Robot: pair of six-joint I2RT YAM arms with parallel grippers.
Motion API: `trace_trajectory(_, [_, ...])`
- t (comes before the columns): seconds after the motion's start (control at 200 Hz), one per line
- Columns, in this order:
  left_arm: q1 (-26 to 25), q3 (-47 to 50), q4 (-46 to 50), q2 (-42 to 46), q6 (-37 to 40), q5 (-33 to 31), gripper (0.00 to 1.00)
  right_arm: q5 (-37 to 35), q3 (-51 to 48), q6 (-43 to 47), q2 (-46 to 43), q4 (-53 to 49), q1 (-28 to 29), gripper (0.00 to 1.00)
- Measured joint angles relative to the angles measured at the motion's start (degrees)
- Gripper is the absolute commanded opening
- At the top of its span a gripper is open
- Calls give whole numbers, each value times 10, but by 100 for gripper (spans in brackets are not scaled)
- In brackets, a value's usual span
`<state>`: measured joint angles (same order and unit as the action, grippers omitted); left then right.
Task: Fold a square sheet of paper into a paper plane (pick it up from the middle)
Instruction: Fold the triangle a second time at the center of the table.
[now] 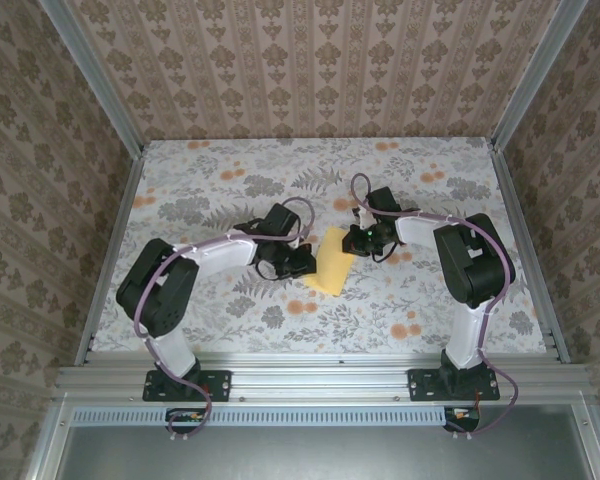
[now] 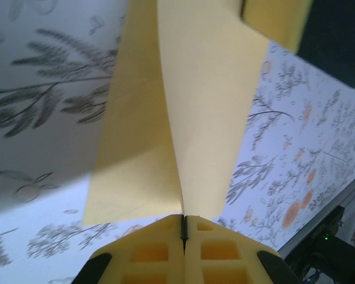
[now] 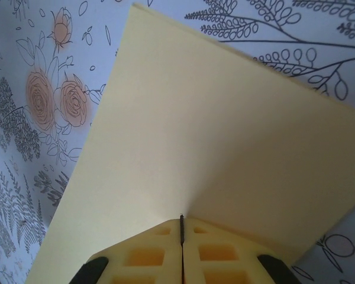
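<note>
The square sheet of paper [image 1: 332, 264], plain yellow-orange, hangs lifted over the middle of the floral cloth between my two grippers. My left gripper [image 1: 302, 262] is shut on its left edge. In the left wrist view the sheet [image 2: 189, 106] bends along a sharp crease that runs up from the shut left gripper [image 2: 184, 220]. My right gripper [image 1: 363, 240] is shut on the sheet well inside its edges. In the right wrist view the sheet [image 3: 213, 136] spreads wide and smooth above the shut right gripper [image 3: 181, 220]. A paper plane is out of view.
The floral tablecloth [image 1: 280, 170] covers the table. Metal rails run along the near edge [image 1: 320, 380] and both sides, with patterned walls behind them. Both arm bases are bolted at the near rail.
</note>
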<state>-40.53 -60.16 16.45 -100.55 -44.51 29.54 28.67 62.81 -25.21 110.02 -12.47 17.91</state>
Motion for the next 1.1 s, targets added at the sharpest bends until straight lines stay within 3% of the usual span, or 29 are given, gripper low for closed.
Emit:
trace_trajectory(0.585, [-16,-68,-2,-73,6,8,6,0,0,5,0,0,0,7])
trace_trajectory(1.1, [-23,-4,0,-31,6,-4,5,-71,-1,33,-47,-68,-5,14])
